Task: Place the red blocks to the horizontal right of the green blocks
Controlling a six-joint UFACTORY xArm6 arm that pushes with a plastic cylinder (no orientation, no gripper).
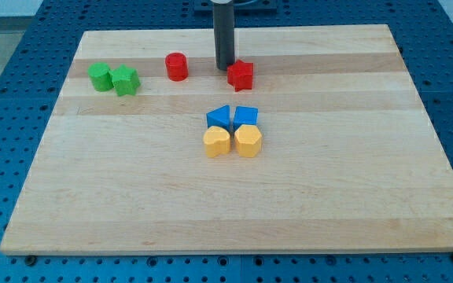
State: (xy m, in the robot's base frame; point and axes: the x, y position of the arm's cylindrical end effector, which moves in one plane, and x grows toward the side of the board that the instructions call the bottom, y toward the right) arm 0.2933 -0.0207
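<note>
Two green blocks sit at the view's upper left: a rounded green block (99, 76) and a green star block (125, 80), touching. A red cylinder (176, 67) stands to their right, apart from them. A red star block (241, 75) lies further right. My tip (225, 67) is on the board between the two red blocks, just to the left of the red star block and close to it, well to the right of the red cylinder.
A blue triangle block (219, 118) and a blue block (246, 116) sit mid-board, with a yellow heart block (217, 143) and a yellow block (248, 141) right below them. The wooden board (368, 196) lies on a blue perforated table.
</note>
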